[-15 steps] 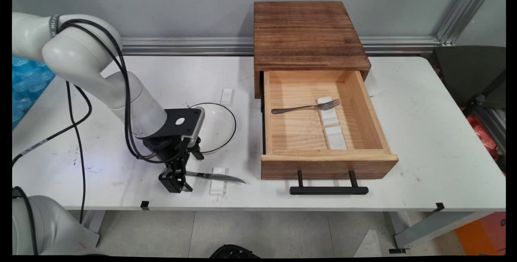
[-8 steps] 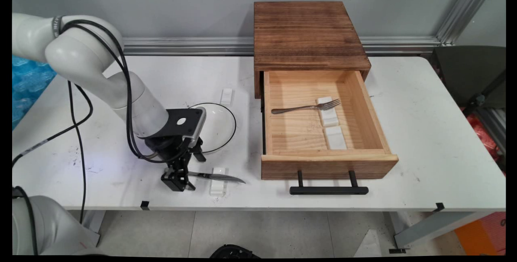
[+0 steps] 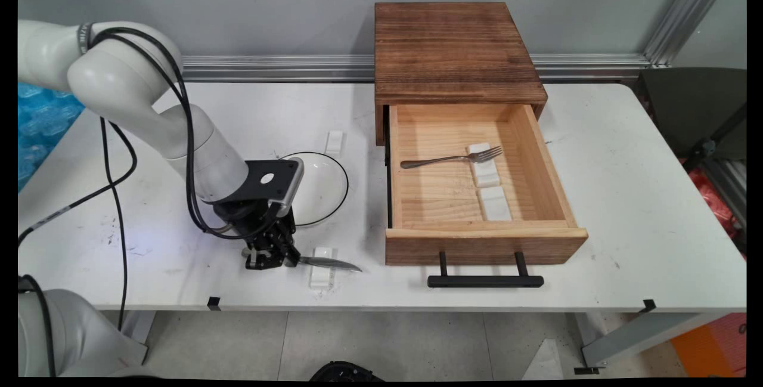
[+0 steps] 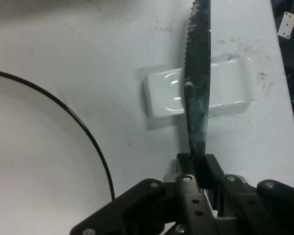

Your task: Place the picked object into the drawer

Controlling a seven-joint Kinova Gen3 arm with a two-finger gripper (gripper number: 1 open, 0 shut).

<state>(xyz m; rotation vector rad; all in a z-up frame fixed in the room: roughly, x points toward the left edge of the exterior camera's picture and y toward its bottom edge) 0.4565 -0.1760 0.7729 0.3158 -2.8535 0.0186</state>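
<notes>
The jaws point(image 3: 269, 257) are clamped narrow on the handle of a knife point(image 3: 329, 263), low over the white desk point(image 3: 626, 208). Taking the open wooden drawer point(image 3: 484, 245) as the landmark, the knife lies to its left near the desk's front edge, its blade resting across a small white rest point(image 3: 320, 274) and its tip pointing toward the drawer. A clear round plate with a dark rim point(image 3: 325, 181) sits behind the knife, left of the drawer. Inside the drawer, a fork point(image 3: 451, 158) lies with its tines on a white rest point(image 3: 484, 173).
</notes>
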